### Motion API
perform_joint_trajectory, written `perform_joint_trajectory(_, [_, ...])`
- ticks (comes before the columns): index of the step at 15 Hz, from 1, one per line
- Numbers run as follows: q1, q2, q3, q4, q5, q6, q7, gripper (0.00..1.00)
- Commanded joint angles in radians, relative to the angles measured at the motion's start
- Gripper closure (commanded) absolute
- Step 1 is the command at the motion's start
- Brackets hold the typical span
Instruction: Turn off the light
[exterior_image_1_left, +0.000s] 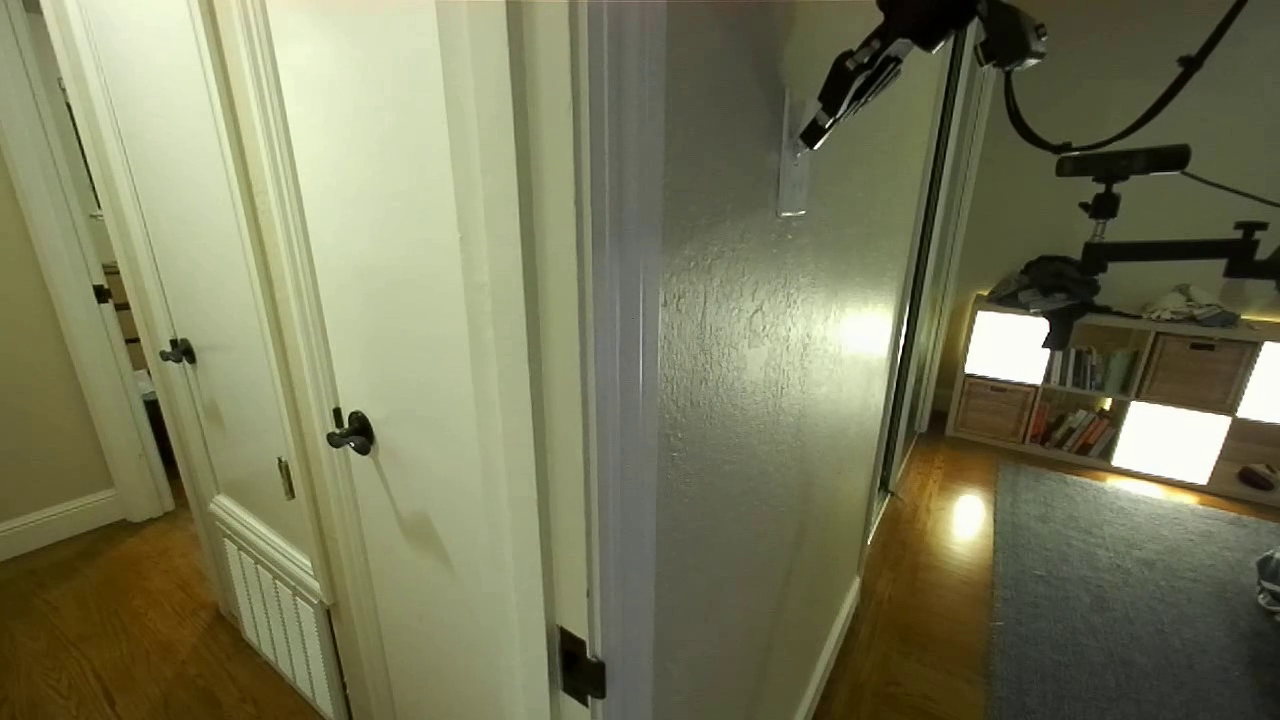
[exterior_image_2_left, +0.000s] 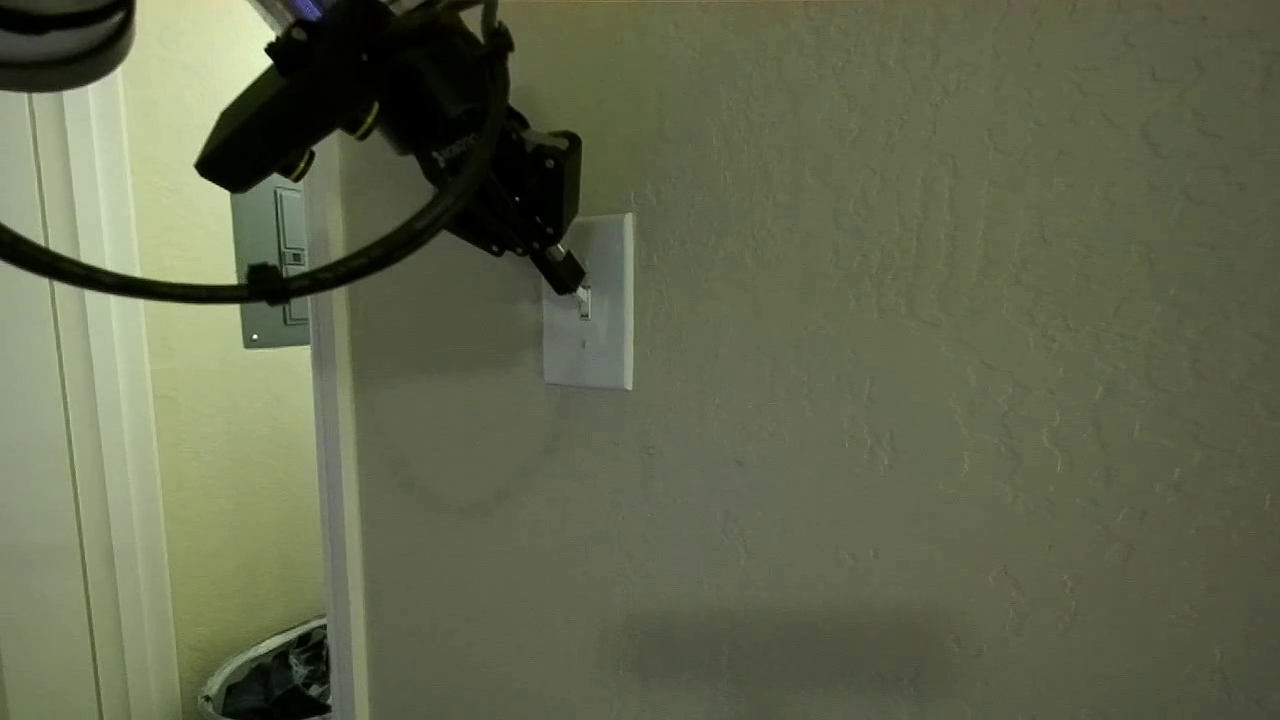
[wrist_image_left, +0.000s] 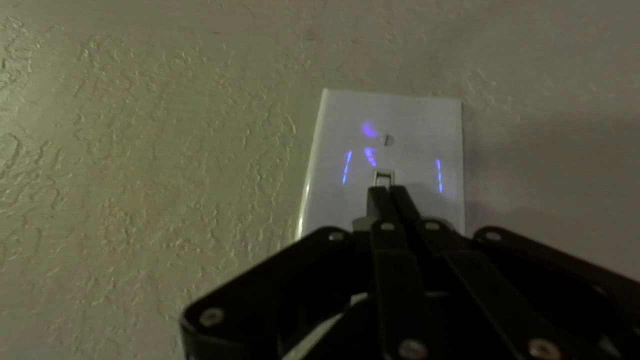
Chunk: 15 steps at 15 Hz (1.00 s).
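The light's switch is a white upright wall plate (exterior_image_2_left: 605, 350) with a small toggle (exterior_image_2_left: 583, 299) in its middle. The plate also shows edge-on in an exterior view (exterior_image_1_left: 793, 190) and face-on in the wrist view (wrist_image_left: 345, 115). No lamp is in view. My gripper (exterior_image_2_left: 571, 279) slants down towards the plate, its fingertips just above the toggle, which appears to point up. In the wrist view my gripper (wrist_image_left: 393, 190) has its fingers together, nothing between them, partly covering the toggle slot (wrist_image_left: 384, 177). Whether the tips touch the toggle I cannot tell. My gripper (exterior_image_1_left: 815, 134) also shows side-on.
A textured wall (exterior_image_2_left: 900, 400) surrounds the plate, with a door frame (exterior_image_2_left: 340, 500) beside it. A black cable (exterior_image_2_left: 150, 295) loops from the arm. A camera on a stand (exterior_image_1_left: 1120, 163) and a shelf with glowing panels (exterior_image_1_left: 1170, 442) stand further back.
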Motion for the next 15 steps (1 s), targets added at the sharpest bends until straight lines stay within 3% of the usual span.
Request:
perform_joint_trajectory(1, [-0.019, 0.016, -0.007, 0.003, -0.048, 0.001, -0.004, 0.95])
perform_joint_trajectory(10, [-0.001, 0.022, -0.013, -0.034, 0.009, 0.003, -0.040, 0.95])
perform_joint_trajectory(13, [-0.005, -0.014, -0.006, -0.046, -0.011, -0.038, -0.029, 0.95])
perform_joint_trajectory(15, [0.012, -0.048, -0.006, -0.059, 0.033, -0.102, -0.075, 0.95])
